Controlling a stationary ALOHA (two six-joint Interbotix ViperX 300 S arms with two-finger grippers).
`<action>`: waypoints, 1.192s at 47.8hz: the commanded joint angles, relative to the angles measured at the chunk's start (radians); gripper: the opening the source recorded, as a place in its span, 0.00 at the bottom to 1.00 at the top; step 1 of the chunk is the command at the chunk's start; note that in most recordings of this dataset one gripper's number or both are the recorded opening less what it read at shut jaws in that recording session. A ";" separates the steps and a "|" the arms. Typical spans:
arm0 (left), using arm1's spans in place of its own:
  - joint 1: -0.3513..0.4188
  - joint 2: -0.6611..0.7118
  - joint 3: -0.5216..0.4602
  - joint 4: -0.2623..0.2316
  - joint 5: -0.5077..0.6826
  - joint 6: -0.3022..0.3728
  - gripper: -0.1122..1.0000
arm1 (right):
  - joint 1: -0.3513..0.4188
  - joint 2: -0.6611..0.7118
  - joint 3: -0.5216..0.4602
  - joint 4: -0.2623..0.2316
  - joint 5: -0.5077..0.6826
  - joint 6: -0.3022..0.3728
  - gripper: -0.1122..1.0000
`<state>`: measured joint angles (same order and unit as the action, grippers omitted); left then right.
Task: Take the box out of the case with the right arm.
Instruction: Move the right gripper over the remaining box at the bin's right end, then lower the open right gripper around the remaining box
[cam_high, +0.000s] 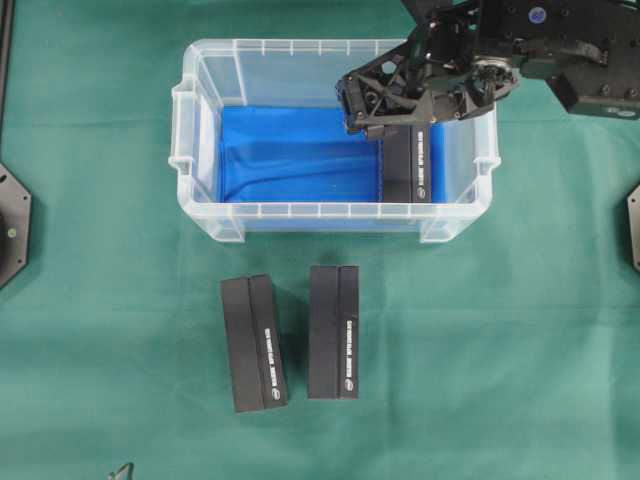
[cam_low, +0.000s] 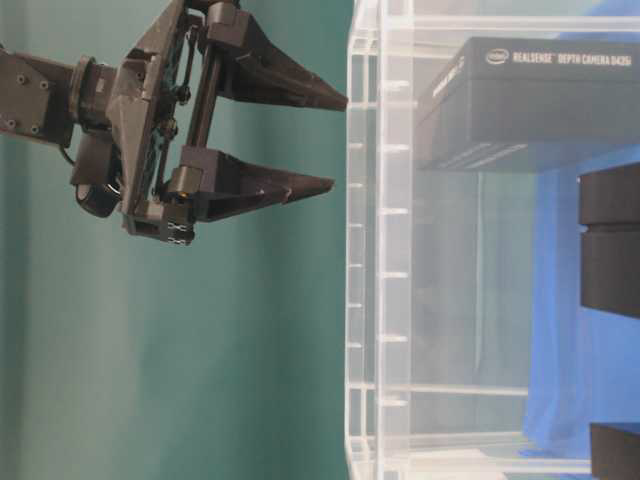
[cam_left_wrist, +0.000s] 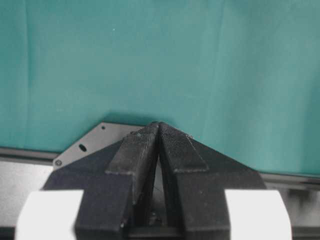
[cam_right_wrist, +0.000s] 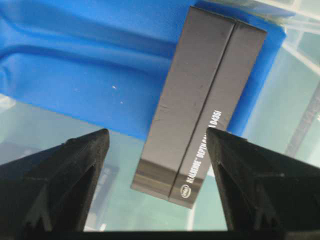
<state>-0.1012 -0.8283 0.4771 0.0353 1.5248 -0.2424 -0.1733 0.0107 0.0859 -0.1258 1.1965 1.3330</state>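
Right claw (cam_right_wrist: 157, 150) spread wide above the box (cam_right_wrist: 200, 105) in the case (cam_high: 200, 210), aligned to straddle it; left claw (cam_left_wrist: 159, 131) closed, idle.

Green table (cam_high: 520, 350): case (cam_high: 200, 215), two boxes (cam_high: 254, 343).

Green cloth (cam_high: 500, 350) covers whole tabletop (slightly creased), evenly lit.

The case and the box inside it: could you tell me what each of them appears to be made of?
The case looks like clear, glossy moulded plastic: the blue cloth shows through its walls, and the rim is ribbed. The box looks like matte black card, probably printed packaging: flat faces, sharp edges, a straight seam along its length and small white lettering. Card is a guess from the look alone.
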 joint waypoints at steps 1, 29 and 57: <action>0.002 0.002 -0.008 0.002 -0.003 0.002 0.10 | 0.003 -0.017 -0.023 -0.003 0.028 0.000 0.84; 0.002 0.002 -0.008 0.003 -0.005 0.002 0.10 | 0.003 -0.017 -0.023 -0.003 0.067 0.025 0.84; 0.002 0.003 -0.008 0.002 -0.003 0.002 0.10 | 0.014 -0.017 -0.021 -0.002 0.057 0.025 0.92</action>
<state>-0.1012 -0.8299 0.4771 0.0353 1.5248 -0.2424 -0.1672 0.0092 0.0859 -0.1273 1.2579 1.3560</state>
